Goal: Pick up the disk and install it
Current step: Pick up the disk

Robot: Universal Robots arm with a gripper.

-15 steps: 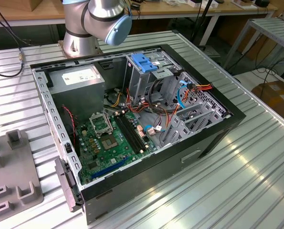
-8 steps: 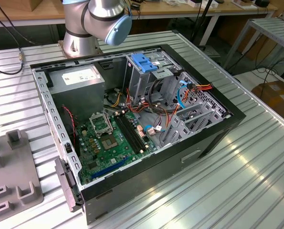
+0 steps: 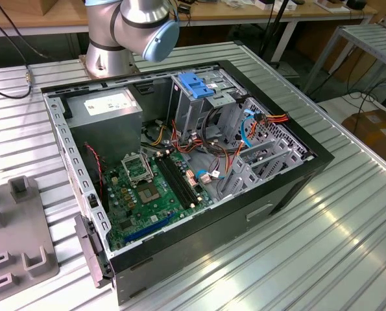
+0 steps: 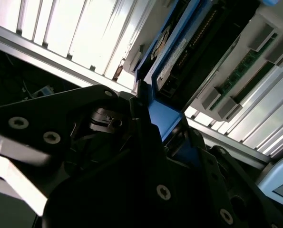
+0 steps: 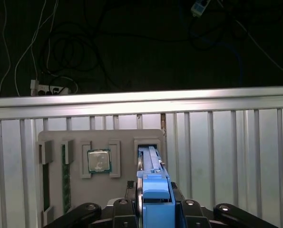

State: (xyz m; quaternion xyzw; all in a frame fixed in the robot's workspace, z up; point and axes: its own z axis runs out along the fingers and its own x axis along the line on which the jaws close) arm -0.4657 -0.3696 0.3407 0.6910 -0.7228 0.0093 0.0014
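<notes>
In the first wrist view the disk (image 5: 154, 189) stands on edge, with a blue plastic bracket along its near edge. Its far end reaches into a slot of the grey holder plate (image 5: 124, 135). My gripper (image 5: 154, 204) has a black finger on each side of the bracket, and is opening around the disk. In the second wrist view the disk (image 4: 179, 52) shows its white label and blue bracket, rising from between the black fingers (image 4: 131, 114) of my gripper (image 4: 153, 126). The open computer case (image 3: 290, 188) lies on the table in the exterior view.
The holder plate also carries a processor chip (image 5: 98, 160) and a memory stick (image 5: 63, 175). Inside the case are a metal drive cage with a blue handle (image 3: 196, 84), a grey power supply box (image 3: 108, 110), the motherboard (image 3: 147, 188) and loose cables (image 3: 212, 175). The arm's base (image 3: 124, 35) stands behind the case.
</notes>
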